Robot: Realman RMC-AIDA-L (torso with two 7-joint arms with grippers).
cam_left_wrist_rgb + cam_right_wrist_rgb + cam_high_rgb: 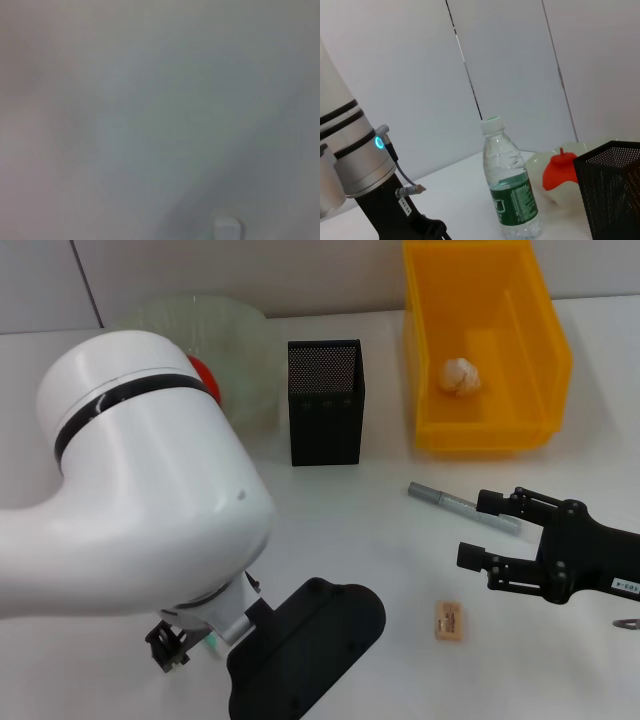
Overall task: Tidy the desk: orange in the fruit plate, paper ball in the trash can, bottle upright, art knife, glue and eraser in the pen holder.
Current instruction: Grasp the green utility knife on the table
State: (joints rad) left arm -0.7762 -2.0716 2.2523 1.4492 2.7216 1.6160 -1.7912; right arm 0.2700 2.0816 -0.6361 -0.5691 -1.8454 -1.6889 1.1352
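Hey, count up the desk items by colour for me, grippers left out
Black: 1, pen holder
Yellow: 1, trash can
White: 1, paper ball
Red-orange: 1, orange
Pale green: 1, fruit plate
Clear: 1, bottle
Grey: 1, art knife
Tan: 1, eraser
Teal: 1, glue
Total: 9

Little can be read. The clear plastic water bottle (pixel 510 184) carries a dark green label with white lettering, too small to make out. The tiny tan rectangular eraser (pixel 449 621) bears dark print, illegible. A small white tag on the black right gripper's (pixel 497 535) arm shows unreadable characters.
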